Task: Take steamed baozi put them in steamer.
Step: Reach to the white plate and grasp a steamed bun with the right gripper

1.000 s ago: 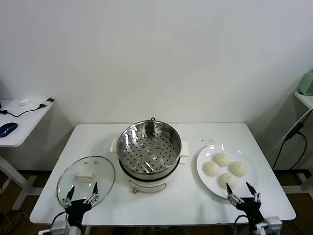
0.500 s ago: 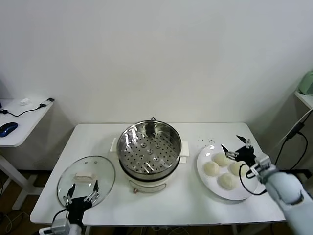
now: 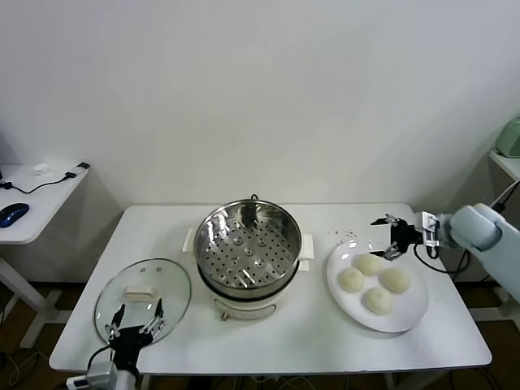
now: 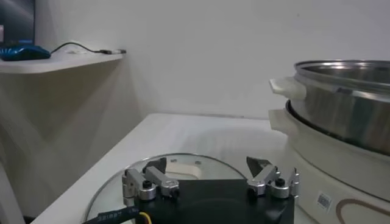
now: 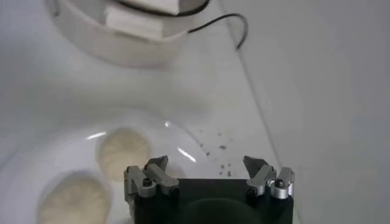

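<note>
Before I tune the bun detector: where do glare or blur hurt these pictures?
Head view: evenly lit and sharp; the steamer mirrors light, the glass lid shows faint sheen. Right wrist view: soft all over, with the buns fuzzy and bright streaks on the plate. Left wrist view: dimmer, with the lid near the camera hazy.

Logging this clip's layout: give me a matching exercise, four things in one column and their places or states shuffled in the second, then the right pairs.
Things:
1. steamed baozi
2. steamer
3. glass lid
4. right gripper

Places or states:
A. flat on the table, at its near left corner
B. open, above the far rim of the white plate
C. four together on the white plate
D. uncovered at the middle of the table, perforated tray bare

Pairs: 1-C, 2-D, 3-A, 4-B
</note>
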Action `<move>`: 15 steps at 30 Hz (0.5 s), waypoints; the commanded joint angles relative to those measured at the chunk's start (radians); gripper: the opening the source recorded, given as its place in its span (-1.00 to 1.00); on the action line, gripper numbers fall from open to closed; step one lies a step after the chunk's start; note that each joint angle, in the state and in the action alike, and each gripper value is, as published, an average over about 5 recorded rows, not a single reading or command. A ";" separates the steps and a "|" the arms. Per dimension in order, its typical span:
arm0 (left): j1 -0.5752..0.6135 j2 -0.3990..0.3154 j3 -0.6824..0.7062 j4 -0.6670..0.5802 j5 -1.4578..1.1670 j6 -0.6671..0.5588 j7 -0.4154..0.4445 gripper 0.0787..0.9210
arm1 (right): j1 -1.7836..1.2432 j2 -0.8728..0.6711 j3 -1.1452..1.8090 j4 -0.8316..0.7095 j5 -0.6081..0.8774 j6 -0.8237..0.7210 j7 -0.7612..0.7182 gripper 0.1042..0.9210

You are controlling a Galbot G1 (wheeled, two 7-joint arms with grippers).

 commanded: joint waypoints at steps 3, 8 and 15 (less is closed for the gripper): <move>-0.001 0.001 -0.001 0.006 0.002 -0.005 0.002 0.77 | 0.418 0.172 -0.637 -0.201 0.049 -0.056 -0.144 0.76; -0.004 -0.001 -0.001 0.009 0.002 -0.006 0.002 0.77 | 0.346 0.237 -0.609 -0.253 0.052 -0.106 -0.093 0.76; -0.008 -0.009 0.002 0.010 0.010 -0.006 0.002 0.77 | 0.232 0.295 -0.493 -0.324 0.065 -0.146 -0.029 0.76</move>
